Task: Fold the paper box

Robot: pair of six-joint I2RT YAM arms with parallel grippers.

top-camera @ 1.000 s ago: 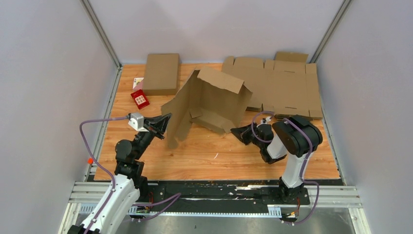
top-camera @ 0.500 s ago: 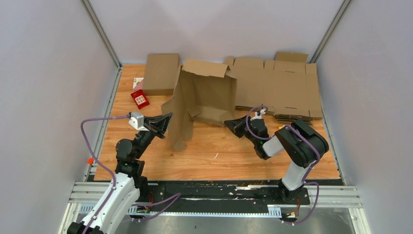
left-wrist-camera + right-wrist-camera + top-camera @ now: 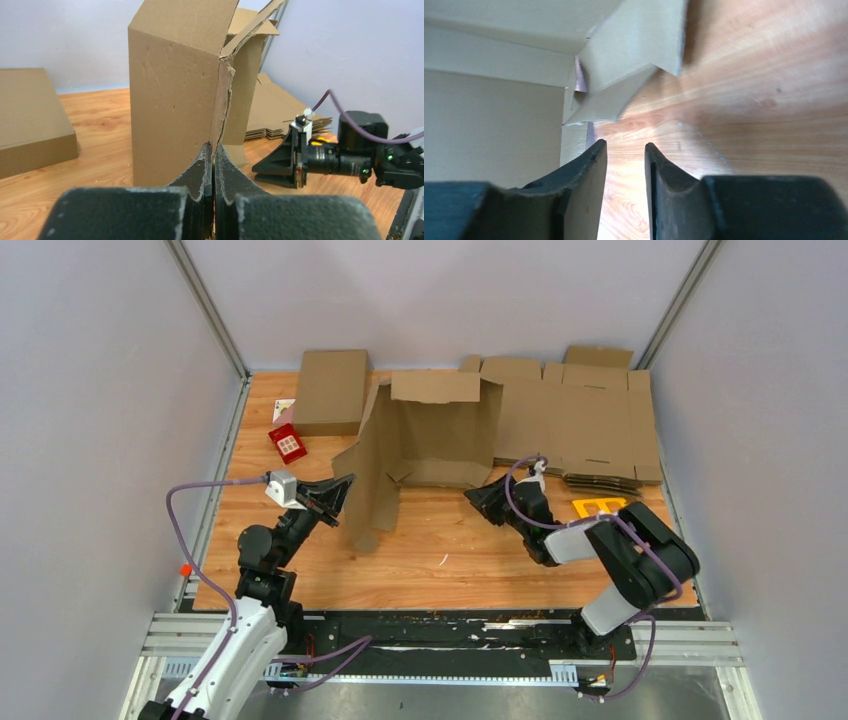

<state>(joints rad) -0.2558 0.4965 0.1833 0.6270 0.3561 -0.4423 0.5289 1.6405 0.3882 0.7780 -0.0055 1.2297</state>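
The paper box (image 3: 430, 435) stands half folded in the middle of the table, its panels upright and one long side flap (image 3: 365, 490) hanging toward the near left. My left gripper (image 3: 340, 492) is shut on that flap's edge. In the left wrist view the cardboard edge (image 3: 222, 100) runs down between the closed fingertips of my left gripper (image 3: 214, 149). My right gripper (image 3: 478, 502) sits low on the table by the box's near right corner. In the right wrist view my right gripper (image 3: 626, 146) stands slightly open with only table between its fingers, and the box's inner flaps (image 3: 634, 55) are just ahead.
A pile of flat brown blanks (image 3: 590, 420) lies at the back right. A closed brown box (image 3: 330, 390) sits at the back left with a red card (image 3: 287, 443) beside it. A yellow object (image 3: 598, 507) lies on the table next to the right arm.
The right gripper rose a little and began to open. The yellow object came into view. The left gripper held still.
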